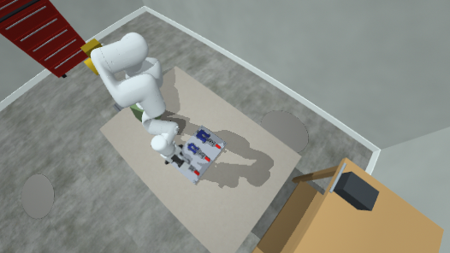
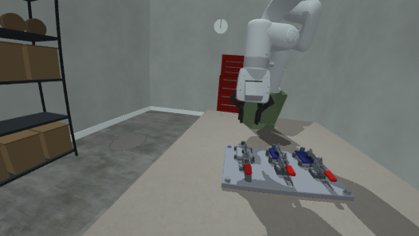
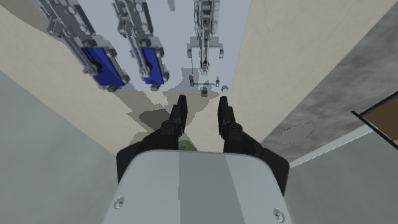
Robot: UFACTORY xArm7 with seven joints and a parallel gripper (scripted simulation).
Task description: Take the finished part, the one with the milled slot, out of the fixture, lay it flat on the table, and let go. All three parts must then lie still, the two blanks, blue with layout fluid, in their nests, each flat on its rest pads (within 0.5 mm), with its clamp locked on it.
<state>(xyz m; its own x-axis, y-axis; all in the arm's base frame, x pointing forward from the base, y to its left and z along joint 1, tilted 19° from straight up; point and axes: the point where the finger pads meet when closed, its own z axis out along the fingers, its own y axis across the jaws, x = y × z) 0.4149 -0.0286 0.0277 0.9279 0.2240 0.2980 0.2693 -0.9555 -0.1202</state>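
The table (image 2: 187, 187) carries the whole setup, a long beige top running from near to far in the exterior view. On it stands the white arm (image 2: 275, 36), mounted on a green block (image 2: 279, 108) at the far end.

A grey fixture plate (image 2: 259, 181) lies flat on the table, nearer than the arm's base. Three clamps sit in a row across it, each with a red handle pointing to the near side.

The right nest and the middle nest each hold a blue blank (image 2: 303, 156) (image 2: 273, 151). Both appear seated under their clamps; whether they lie flat on the pads is too small to judge.

The left nest holds the grey finished part (image 2: 241, 151), under its clamp (image 2: 246, 161). Its slot cannot be made out at this size.

The gripper (image 2: 250, 116) hangs above the table, just beyond the far edge of the plate and roughly in line with the left nest. It touches nothing. The jaws stand about half apart with nothing between them, as the wrist view confirms (image 3: 201, 116).
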